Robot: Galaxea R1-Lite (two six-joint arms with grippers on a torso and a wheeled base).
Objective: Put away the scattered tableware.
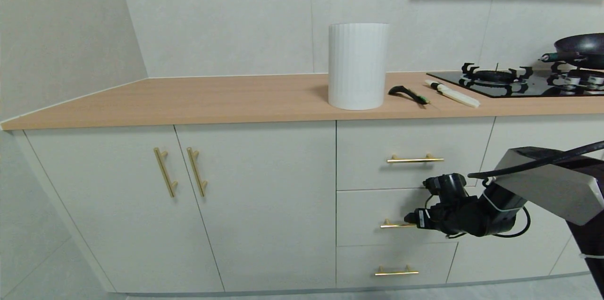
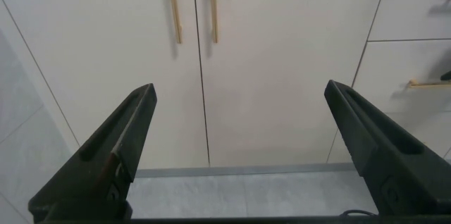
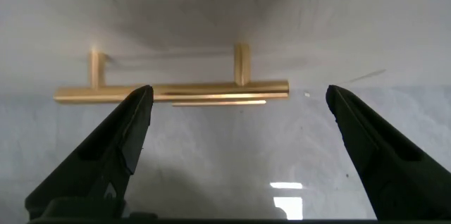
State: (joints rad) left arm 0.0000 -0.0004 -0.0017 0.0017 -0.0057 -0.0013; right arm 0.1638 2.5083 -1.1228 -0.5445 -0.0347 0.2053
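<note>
On the wooden counter (image 1: 212,102) a black utensil with a green tip (image 1: 408,94) and a white-handled utensil (image 1: 453,94) lie beside a tall white ribbed container (image 1: 358,66). My right gripper (image 1: 411,219) hangs low in front of the drawer stack, right at the gold handle of the middle drawer (image 1: 395,225). In the right wrist view this gripper (image 3: 239,104) is open, and the gold handle (image 3: 173,94) lies just ahead, its end between the fingers. My left gripper (image 2: 239,94) is open and holds nothing, facing the double cabinet doors (image 2: 201,76).
A gas hob (image 1: 514,80) with a dark pan (image 1: 583,47) sits at the counter's right end. The drawer stack also has a top handle (image 1: 415,160) and a bottom handle (image 1: 396,271). Two vertical gold handles (image 1: 181,171) mark the cabinet doors.
</note>
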